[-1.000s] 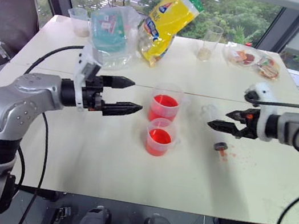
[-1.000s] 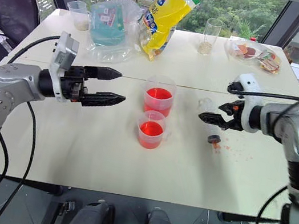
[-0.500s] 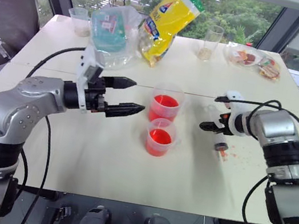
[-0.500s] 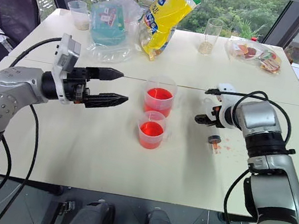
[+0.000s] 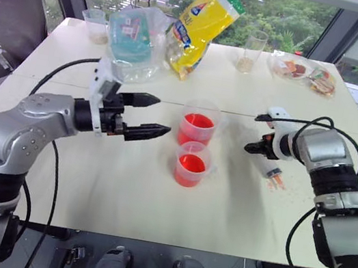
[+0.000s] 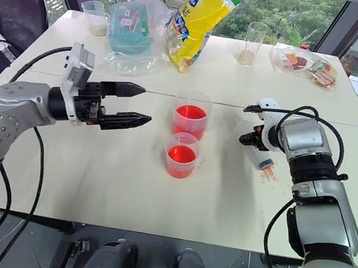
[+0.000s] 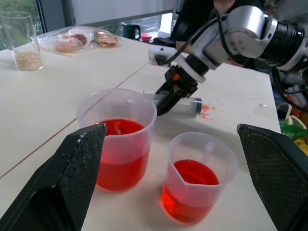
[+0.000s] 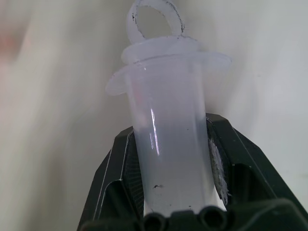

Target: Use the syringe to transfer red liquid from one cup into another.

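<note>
The syringe point(image 8: 166, 144) lies on the worktop point(image 5: 120, 193) to the right of the two red cups, apart from them, its clear barrel clamped between the two black fingers of the right pincer point(image 5: 257, 148); the wrist view shows the pads pressed against both sides of the barrel, with the flange and ring handle sticking out beyond the fingertips. Its orange tip end points away from the cups, toward the near right, with a scatter of small red drips on the worktop around it. The larger cup point(image 5: 199, 124) stands just behind the smaller cup point(image 5: 191, 165), nearly touching, and both hold red liquid point(image 7: 120, 129). To the left of the cups the left pincer point(image 5: 149, 115) hovers above the worktop with its fingers spread wide, holding nothing, pointed toward the larger cup. The step in hand looks like the pick-up: the grip is made but the syringe is not yet lifted. The next move probably calls for raising it, swinging the tip round and down toward one cup, and getting the plunger worked, which likely needs the free left pincer on the ring handle or steadying a cup.
</note>
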You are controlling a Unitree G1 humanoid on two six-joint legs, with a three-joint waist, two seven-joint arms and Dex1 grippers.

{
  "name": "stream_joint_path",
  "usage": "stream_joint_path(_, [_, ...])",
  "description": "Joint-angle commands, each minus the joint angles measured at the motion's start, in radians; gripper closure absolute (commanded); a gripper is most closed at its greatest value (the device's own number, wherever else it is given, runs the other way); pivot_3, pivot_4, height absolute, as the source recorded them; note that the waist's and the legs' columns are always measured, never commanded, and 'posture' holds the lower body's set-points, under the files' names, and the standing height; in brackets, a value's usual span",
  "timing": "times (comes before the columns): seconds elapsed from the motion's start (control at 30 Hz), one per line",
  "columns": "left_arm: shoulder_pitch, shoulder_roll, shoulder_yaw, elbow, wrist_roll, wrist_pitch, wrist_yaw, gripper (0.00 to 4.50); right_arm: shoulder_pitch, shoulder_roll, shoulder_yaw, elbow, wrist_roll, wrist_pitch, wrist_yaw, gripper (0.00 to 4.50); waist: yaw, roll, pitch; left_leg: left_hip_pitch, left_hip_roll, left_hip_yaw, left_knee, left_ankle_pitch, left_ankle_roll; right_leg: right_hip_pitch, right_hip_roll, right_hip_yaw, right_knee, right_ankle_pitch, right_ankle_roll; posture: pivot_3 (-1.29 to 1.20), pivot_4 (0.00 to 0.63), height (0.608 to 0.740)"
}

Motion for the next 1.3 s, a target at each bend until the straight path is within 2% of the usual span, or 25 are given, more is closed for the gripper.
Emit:
stream_joint_path(0.03, [-0.049,0.017,0.012,0.019,0.011,-0.028,-0.028,0.00,-0.065,0.019,-0.210,-0.210,0.079,-0.085,-0.055,3.06,0.000,0.000,0.000,0.000,0.000,0.000,0.000,0.000,0.000,0.000,0.000,0.000,0.000,0.000,0.000,0.00,0.150,0.740])
stream_joint_path(0.13, [-0.074,0.019,-0.001,0.043,0.023,-0.036,-0.049,0.00,-0.051,0.114,-0.352,-0.354,0.169,-0.207,-0.101,3.06,-0.005,0.000,0.000,0.000,0.001,0.000,-0.001,0.000,0.000,-0.001,0.001,0.000,0.001,0.000,0.000,0.00,0.150,0.740])
stream_joint_path(0.27, [-0.108,0.018,-0.020,0.073,0.043,-0.045,-0.078,0.00,-0.010,0.321,-0.492,-0.490,0.297,-0.385,-0.174,3.06,-0.003,0.000,0.000,0.000,0.001,-0.001,-0.002,0.000,-0.001,-0.001,0.001,0.000,0.001,0.000,0.000,0.00,0.150,0.740])
stream_joint_path(0.4, [-0.134,0.017,-0.028,0.090,0.055,-0.045,-0.093,0.00,0.062,0.489,-0.499,-0.518,0.319,-0.568,-0.236,3.06,0.003,-0.001,0.000,0.000,0.000,-0.001,-0.001,0.001,-0.001,0.000,0.000,-0.001,0.001,0.000,0.000,0.00,0.150,0.740])
stream_joint_path(0.53, [-0.149,0.019,-0.028,0.090,0.060,-0.037,-0.098,0.00,0.152,0.586,-0.449,-0.487,0.286,-0.754,-0.237,3.06,0.003,0.000,0.000,0.000,-0.001,-0.001,0.000,0.001,-0.001,0.000,-0.001,-0.001,0.001,0.000,0.000,0.00,0.150,0.740])
stream_joint_path(0.8, [-0.181,0.010,-0.034,0.102,0.082,-0.042,-0.099,0.00,0.309,0.632,-0.353,-0.360,0.199,-1.018,-0.203,3.06,-0.004,0.000,0.000,0.001,0.000,-0.001,-0.001,0.001,-0.002,0.000,0.000,0.000,0.002,0.000,0.000,0.00,0.150,0.740])
stream_joint_path(1.1, [-0.327,-0.147,-0.086,0.266,0.176,-0.121,-0.028,0.00,0.373,0.627,-0.295,-0.302,0.160,-1.113,-0.189,3.06,-0.001,0.000,0.000,0.001,0.000,-0.001,0.000,0.002,-0.003,0.000,0.000,0.000,0.003,0.000,0.000,0.00,0.150,0.740])
stream_joint_path(1.3, [-0.410,-0.242,-0.121,0.396,0.227,-0.182,-0.038,0.00,0.390,0.620,-0.273,-0.284,0.149,-1.139,-0.181,3.06,-0.004,0.000,0.000,0.002,0.000,-0.001,0.000,0.003,-0.005,0.000,0.001,-0.001,0.004,0.000,0.000,0.00,0.150,0.740])
